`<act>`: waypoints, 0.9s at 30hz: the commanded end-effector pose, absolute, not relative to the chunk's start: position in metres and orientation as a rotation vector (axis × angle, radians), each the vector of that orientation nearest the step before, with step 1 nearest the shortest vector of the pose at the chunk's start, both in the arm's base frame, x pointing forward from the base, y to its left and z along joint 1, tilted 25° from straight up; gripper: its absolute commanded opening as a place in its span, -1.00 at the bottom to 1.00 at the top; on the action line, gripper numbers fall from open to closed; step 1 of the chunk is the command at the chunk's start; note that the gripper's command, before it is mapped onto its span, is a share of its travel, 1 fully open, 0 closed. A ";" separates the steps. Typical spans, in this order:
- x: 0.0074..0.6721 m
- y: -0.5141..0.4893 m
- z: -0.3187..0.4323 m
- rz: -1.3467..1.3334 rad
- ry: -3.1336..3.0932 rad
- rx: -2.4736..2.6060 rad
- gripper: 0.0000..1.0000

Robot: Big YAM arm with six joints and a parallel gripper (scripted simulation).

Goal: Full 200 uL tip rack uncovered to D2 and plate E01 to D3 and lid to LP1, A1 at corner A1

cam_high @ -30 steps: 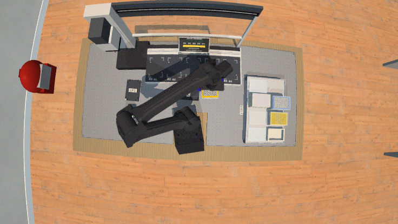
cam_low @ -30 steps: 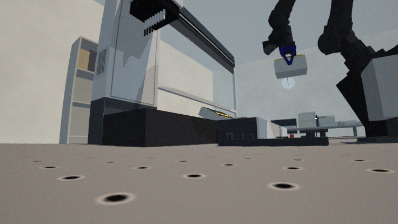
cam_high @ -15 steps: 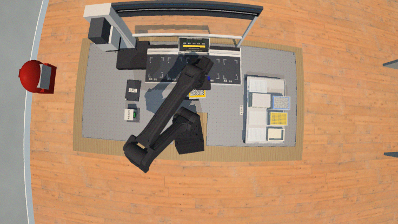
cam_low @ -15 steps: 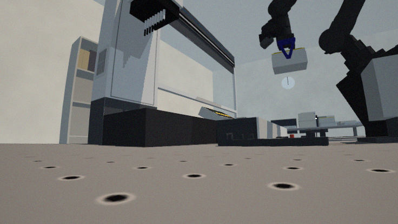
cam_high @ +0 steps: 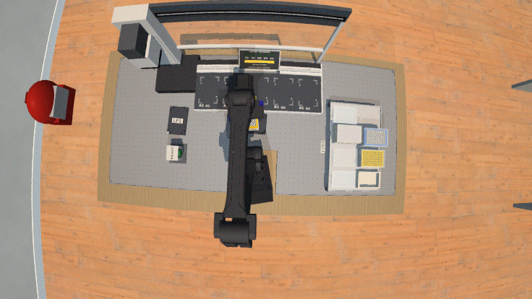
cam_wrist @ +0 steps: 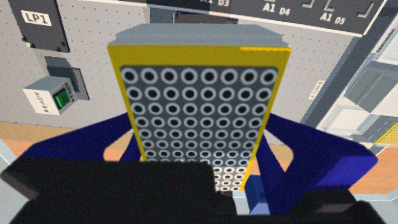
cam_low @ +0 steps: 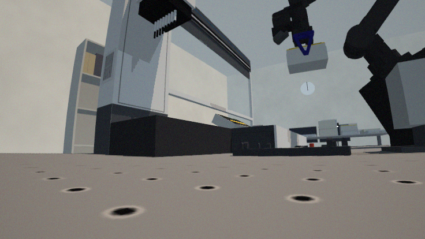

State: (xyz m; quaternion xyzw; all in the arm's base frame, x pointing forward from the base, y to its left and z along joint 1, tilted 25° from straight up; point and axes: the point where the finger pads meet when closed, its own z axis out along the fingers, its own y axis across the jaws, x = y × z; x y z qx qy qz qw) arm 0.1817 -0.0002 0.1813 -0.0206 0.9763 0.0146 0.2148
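Note:
My gripper [cam_wrist: 198, 111] is shut on a yellow tip rack [cam_wrist: 200, 110], uncovered and full of pale tip rings on a grey field. In the exterior view the rack [cam_low: 307, 60] hangs high in the air under the blue fingers [cam_low: 304, 44]. From above, a corner of the rack [cam_high: 254, 123] shows beside the arm, just in front of the deck [cam_high: 258, 94]. Lid park LP1 [cam_high: 178, 117] lies to the left, the READY key [cam_high: 175, 152] below it. The SHELF [cam_high: 355, 146] is at the right.
On the SHELF stand several covered white items, a blue-framed rack [cam_high: 375, 136], a yellow rack [cam_high: 372, 157] and a cream item [cam_high: 367, 179]. The liquid handler gantry [cam_high: 245, 14] spans the back. A red object sits far left.

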 end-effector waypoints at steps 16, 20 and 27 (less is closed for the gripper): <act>0.198 0.089 0.218 0.143 2.648 0.087 -1.00; 0.197 0.092 0.218 0.143 2.651 0.087 -1.00; 0.195 0.092 0.218 0.141 2.655 0.086 -1.00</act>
